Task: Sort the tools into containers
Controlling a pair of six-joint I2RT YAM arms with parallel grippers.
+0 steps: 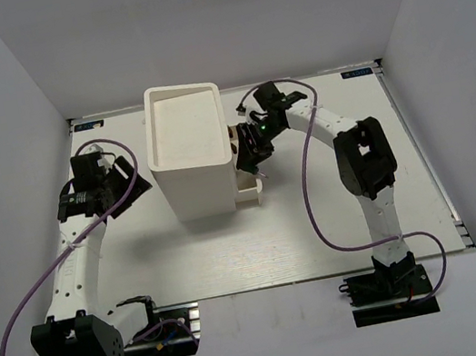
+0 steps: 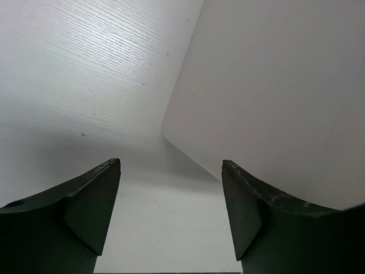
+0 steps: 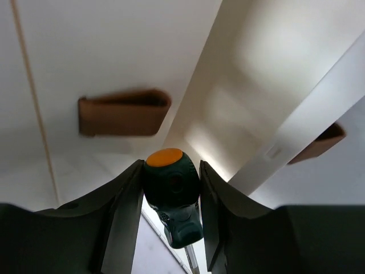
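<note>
My right gripper (image 1: 252, 150) hovers over the open white drawer (image 1: 252, 191), which is pulled out of the right side of the tall white cabinet (image 1: 187, 150). In the right wrist view the gripper (image 3: 170, 164) is shut on the orange-green stubby screwdriver (image 3: 171, 191), orange cap up and shaft pointing down, just above the drawer's opening (image 3: 239, 103). My left gripper (image 1: 124, 181) is open and empty to the left of the tall cabinet; its view (image 2: 171, 171) shows the cabinet's wall (image 2: 268, 97) close ahead. The pliers and the other screwdrivers are out of view.
The tall cabinet has a brown handle slot (image 3: 122, 112) on the wall facing my right gripper, and the open drawer shows another (image 3: 319, 142). The white table (image 1: 321, 228) ends at raised walls on the left, right and back.
</note>
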